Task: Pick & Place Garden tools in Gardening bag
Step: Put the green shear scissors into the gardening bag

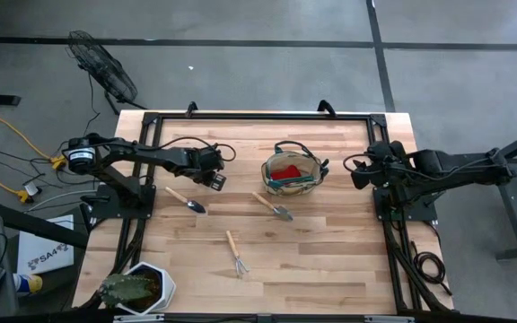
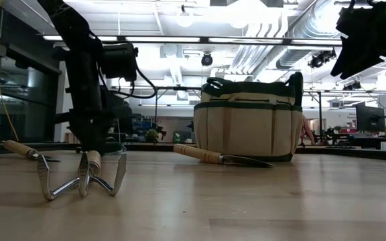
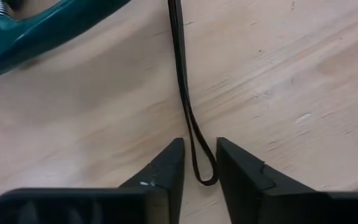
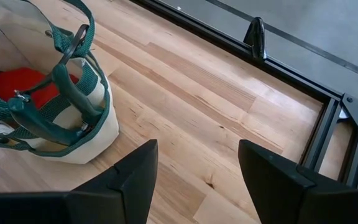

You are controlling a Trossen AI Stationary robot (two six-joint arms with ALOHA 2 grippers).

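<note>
Standing upright near the middle of the table (image 1: 330, 260), toward its far edge, the gardening bag (image 1: 291, 173) has its mouth open upward, and a small red lump (image 1: 285, 170) lies inside it; the right wrist view shows the same red shape down between the green strap handles (image 4: 73, 93). Smooth green tool handles, like those of shears, also stick out at the bag's right side.

The left end effector (image 3: 197, 163) is low over the wood on the left side, its fingers (image 3: 166, 168) drawn close together around a thin black cord loop (image 3: 194, 140) lying on the table; whether they actually pinch it cannot be told. Green-handled pruning shears (image 3: 36, 28) lie just beyond it.

The right end effector (image 4: 197, 165) hangs above the table's right edge, beside the bag, fingers spread apart and holding nothing.

Outside the bag, one trowel (image 1: 187, 201) lies left of centre, a second trowel (image 1: 273, 207) just in front of the bag, and the pronged rake (image 1: 236, 255) nearer the front edge. A plant in a white hexagonal pot (image 1: 142, 287) sits at the front left corner.
</note>
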